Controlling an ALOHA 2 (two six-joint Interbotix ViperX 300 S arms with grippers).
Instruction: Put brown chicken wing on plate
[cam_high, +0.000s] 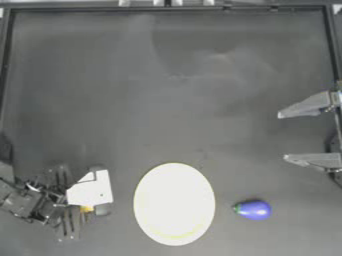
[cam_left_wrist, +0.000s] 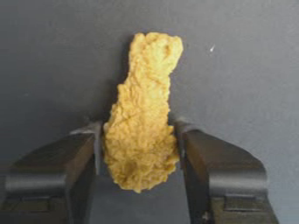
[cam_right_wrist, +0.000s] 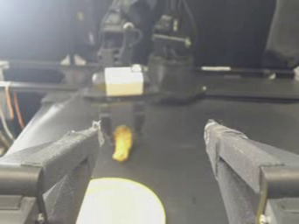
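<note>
Both jaws of my left gripper pinch the brown chicken wing near the table's left edge, ready to carry to the plate; right gripper waits open at the right edge.

The small, lumpy, golden-brown breaded chicken wing is a drumstick-like piece with a broad rounded end and a narrower neck, and in the left wrist view its broad end sits between the two dark jaws of the left claw, which press against its sides while the narrow end points away over the dark worktop. From above only a yellow sliver of it shows, well left of the plate. The large, pale cream-white round plate with a faint yellowish rim line lies flat near the worktop's front edge.
</note>
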